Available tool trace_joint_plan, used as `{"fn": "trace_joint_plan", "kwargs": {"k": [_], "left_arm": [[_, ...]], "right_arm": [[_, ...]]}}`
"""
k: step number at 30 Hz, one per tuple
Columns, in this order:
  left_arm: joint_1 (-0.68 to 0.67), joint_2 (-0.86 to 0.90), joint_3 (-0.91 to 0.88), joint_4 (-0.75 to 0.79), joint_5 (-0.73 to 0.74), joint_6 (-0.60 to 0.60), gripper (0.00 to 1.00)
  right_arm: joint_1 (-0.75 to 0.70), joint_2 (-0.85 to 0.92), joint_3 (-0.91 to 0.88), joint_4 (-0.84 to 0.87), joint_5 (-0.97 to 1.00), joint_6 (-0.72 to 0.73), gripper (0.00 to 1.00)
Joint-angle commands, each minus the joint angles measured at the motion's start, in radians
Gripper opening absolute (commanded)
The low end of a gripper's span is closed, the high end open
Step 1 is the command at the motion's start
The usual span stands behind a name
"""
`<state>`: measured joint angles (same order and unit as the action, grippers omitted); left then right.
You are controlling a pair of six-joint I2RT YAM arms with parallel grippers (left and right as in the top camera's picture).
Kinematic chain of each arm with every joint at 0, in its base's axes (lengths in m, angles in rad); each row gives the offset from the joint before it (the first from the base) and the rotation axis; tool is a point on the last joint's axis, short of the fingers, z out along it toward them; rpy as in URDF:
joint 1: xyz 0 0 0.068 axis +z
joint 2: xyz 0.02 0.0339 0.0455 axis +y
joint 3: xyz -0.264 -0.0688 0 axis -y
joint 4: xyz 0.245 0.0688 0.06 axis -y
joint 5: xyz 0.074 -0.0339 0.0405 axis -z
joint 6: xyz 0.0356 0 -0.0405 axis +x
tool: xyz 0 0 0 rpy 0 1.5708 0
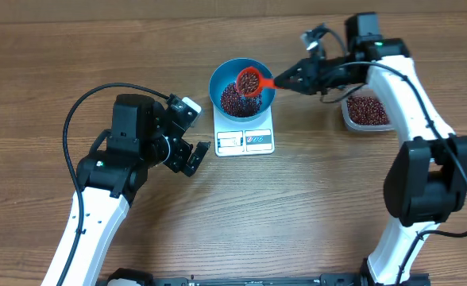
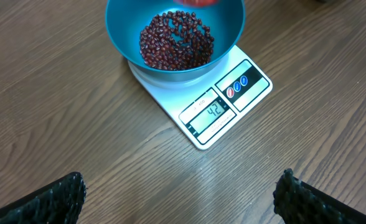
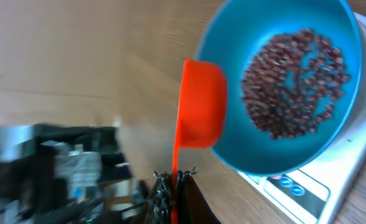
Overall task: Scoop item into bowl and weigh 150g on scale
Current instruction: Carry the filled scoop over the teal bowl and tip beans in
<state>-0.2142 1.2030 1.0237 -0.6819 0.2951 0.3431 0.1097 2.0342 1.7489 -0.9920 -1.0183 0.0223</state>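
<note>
1. One scoop of orange-red plastic, one teal bowl, one white scale and one clear tub are counted on the wooden table.
2. The beans are found in three places: a loose heap in the bowl, a smaller load in the cup of the scoop, and a layer in the tub.
3. The bowl is set on the far part of the scale. The display edge is left uncovered and is turned towards the robot's side of the table.
4. The scoop is held above the bowl's right rim. Its long axis is laid roughly left to right in the overhead view, with the cup over the bowl and the handle pointed right.
5. The right gripper is closed tight on the end of the scoop's handle, between the bowl and the tub.
6. The left gripper is spread fully open with nothing in it. It is placed just left of the scale and aimed at it.
7. In the left wrist view, digits are lit in the scale's display window.
</note>
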Motion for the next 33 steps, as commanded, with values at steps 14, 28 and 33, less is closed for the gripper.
{"fn": "trace_joint_plan", "kwargs": {"k": [14, 28, 33], "left_arm": [[0.005, 0.007, 0.015, 0.002, -0.007, -0.010, 0.99], [0.005, 0.007, 0.015, 0.002, -0.007, -0.010, 1.00], [0.005, 0.007, 0.015, 0.002, -0.007, -0.010, 1.00]], "right_arm": [[0.281, 0.003, 0.257, -0.083, 0.901, 0.050, 0.04], [0.520, 0.003, 0.257, -0.100, 1.487, -0.011, 0.04], [0.565, 0.003, 0.257, -0.104, 1.569, -0.032, 0.04]]}}
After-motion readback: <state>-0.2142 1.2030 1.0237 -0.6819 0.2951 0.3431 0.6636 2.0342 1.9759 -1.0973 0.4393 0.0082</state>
